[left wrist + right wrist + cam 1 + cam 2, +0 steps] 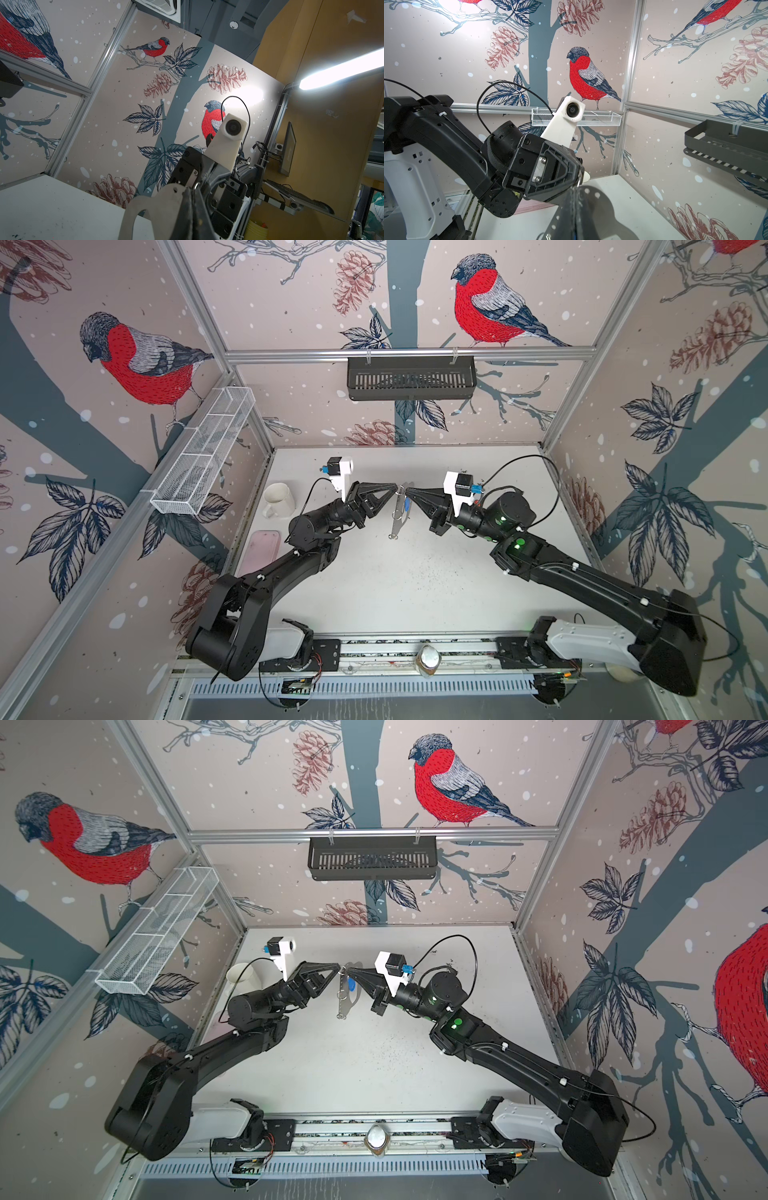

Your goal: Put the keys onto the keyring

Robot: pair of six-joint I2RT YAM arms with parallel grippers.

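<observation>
While both arms are reaching in over the middle of the table (415, 585), my left pincer (393, 486) and right pincer (409, 491) are meeting almost tip to tip. Both are standing together, and neither is showing a gap between its jaws.

Keyring (398, 516): I am holding it up by one end. It is showing edge-on in both top views, and the rest of it is slanting down below the tips. In the left wrist view that end is running in between my left fingers (187, 207), so the left is clamping on the keyring. The right pincer is pressing in at the same end from the opposite side. I cannot tell whether it is gripping the plate itself or a small silver loop. One loop (392, 536) is dangling at the low end, and I cannot tell whether that end is touching the table.

Keys: a blue tag (408, 504) is showing just beside the keyring, on the right pincer's side, below its tip. The metal blades are too small to make out.

Well apart, toward the left wall, a white mug (277, 498) and a pink tray (264, 549) are sitting on the table.
</observation>
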